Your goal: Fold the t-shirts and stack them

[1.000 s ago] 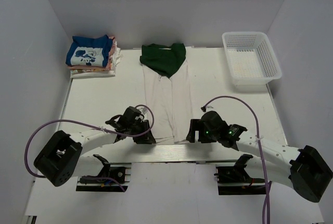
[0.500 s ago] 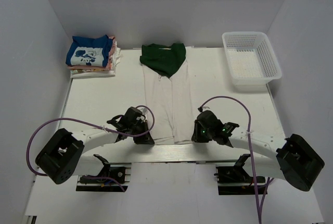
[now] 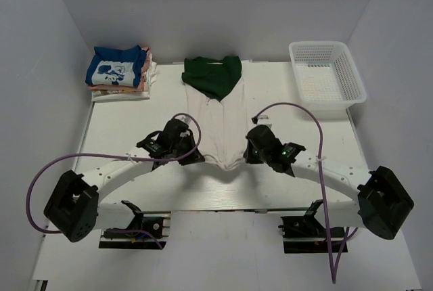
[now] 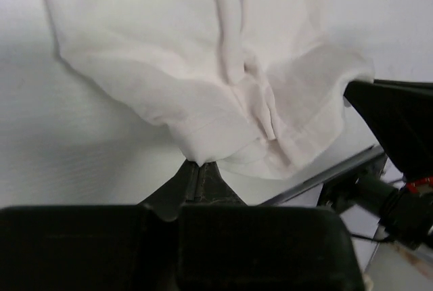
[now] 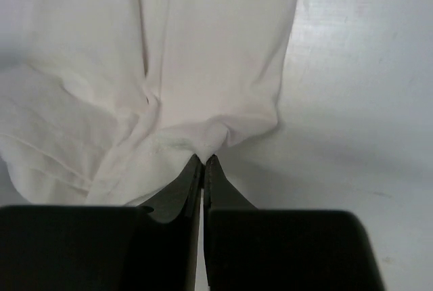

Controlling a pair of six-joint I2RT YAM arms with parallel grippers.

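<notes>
A pale pinkish-white t-shirt lies folded into a long strip down the middle of the table. Its far end is under a crumpled dark green t-shirt. My left gripper is shut on the near left hem corner, and the left wrist view shows the cloth pinched at the gripper's tips. My right gripper is shut on the near right corner; the cloth bunches at its tips. Between them the hem sags, raised off the table. A blue t-shirt with a white print tops a folded stack at the far left.
A white mesh basket stands at the far right. White walls close in the table on three sides. A metal rail runs along the near edge. The right arm shows at the right of the left wrist view.
Both grippers have shut on the pale shirt's near hem corners and moved away from the near edge, lifting the hem and drawing it up the table.
</notes>
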